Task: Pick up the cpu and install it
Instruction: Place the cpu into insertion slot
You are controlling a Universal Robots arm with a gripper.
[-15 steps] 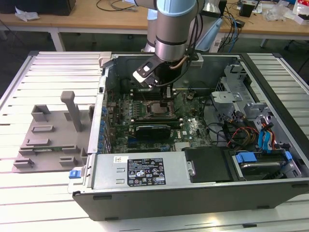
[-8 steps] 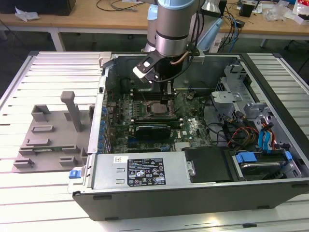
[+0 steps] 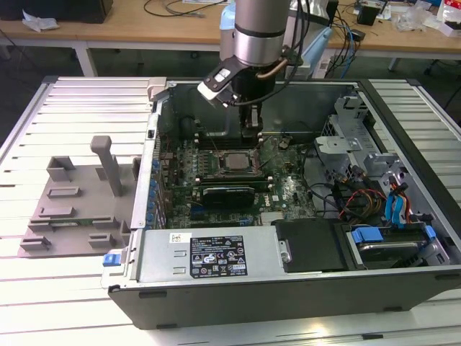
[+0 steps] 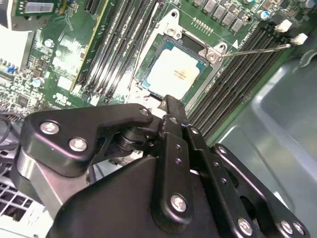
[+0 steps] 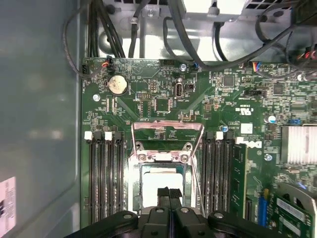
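Observation:
The cpu (image 4: pixel 174 74) is a silver-grey square lying flat in the motherboard socket (image 4: pixel 163 40), whose metal load plate (image 5: pixel 167 135) stands folded open. In the exterior view the cpu (image 3: pixel 232 161) sits in the middle of the board inside the open computer case. My gripper (image 3: pixel 250 128) hangs just above the socket's far side. Its black fingers (image 5: pixel 163 192) are pressed together, shut on nothing, with the tips (image 4: pixel 168 102) a little above the cpu's edge. The cpu (image 5: pixel 159 181) shows pale beyond the fingertips.
Black memory slots (image 5: pixel 105 173) flank the socket on both sides. A thin retention lever (image 4: pixel 257 49) sticks out beside it. A long black expansion card (image 3: pixel 227 193), cables and drive bays (image 3: pixel 374 194) fill the case (image 3: pixel 216 288). A grey fixture (image 3: pixel 72 194) sits on the table at the exterior view's left.

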